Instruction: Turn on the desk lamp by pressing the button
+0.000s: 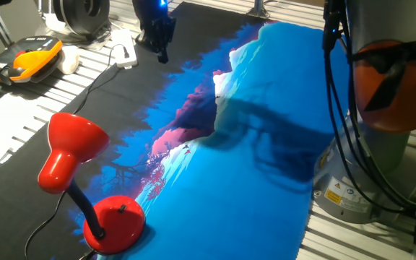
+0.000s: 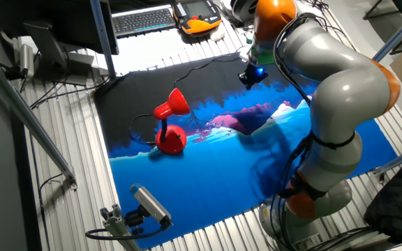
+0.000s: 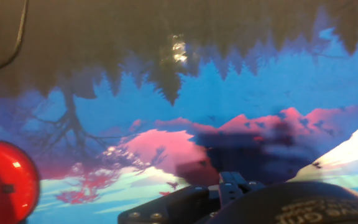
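The desk lamp (image 1: 71,148) stands at the near left of the printed mat, with its red shade tilted up, a black bendy neck and a round red base (image 1: 114,224). The button (image 1: 122,209) is a small dark knob on top of the base. The lamp also shows in the other fixed view (image 2: 171,138). In the hand view the base (image 3: 2,183) sits at the lower left edge, with the button (image 3: 8,188) showing. My gripper (image 1: 162,52) hangs above the mat's far edge, well away from the lamp; it also shows in the other fixed view (image 2: 250,77). The fingertips are shut on nothing.
A blue landscape mat (image 1: 266,180) covers the table. An orange-and-black handheld device (image 1: 24,61) and a white object (image 1: 125,54) lie at the far left. The lamp's cord (image 3: 17,31) runs over the dark cloth. My arm's base (image 1: 381,115) stands at the right.
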`<action>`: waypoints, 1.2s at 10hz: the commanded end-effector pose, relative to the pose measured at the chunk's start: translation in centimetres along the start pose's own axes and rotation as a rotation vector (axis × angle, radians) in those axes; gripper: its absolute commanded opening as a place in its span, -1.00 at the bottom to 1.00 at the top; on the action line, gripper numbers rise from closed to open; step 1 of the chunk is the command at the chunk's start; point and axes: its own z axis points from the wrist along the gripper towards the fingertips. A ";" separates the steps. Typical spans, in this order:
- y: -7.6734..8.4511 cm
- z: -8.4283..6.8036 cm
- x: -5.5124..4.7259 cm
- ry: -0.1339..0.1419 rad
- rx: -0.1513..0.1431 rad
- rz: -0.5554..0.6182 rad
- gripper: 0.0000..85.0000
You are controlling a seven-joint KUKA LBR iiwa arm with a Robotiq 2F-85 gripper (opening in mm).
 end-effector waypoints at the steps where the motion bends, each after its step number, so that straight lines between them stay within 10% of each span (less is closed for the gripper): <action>1: 0.5 0.3 -0.1 0.009 -0.036 0.015 -1.00; 3: 1.8 1.2 -0.2 0.068 -0.155 0.074 -1.00; 6: 4.3 2.5 0.4 0.117 -0.230 0.122 -1.00; 12: 9.4 5.9 2.7 0.116 -0.306 0.202 -1.00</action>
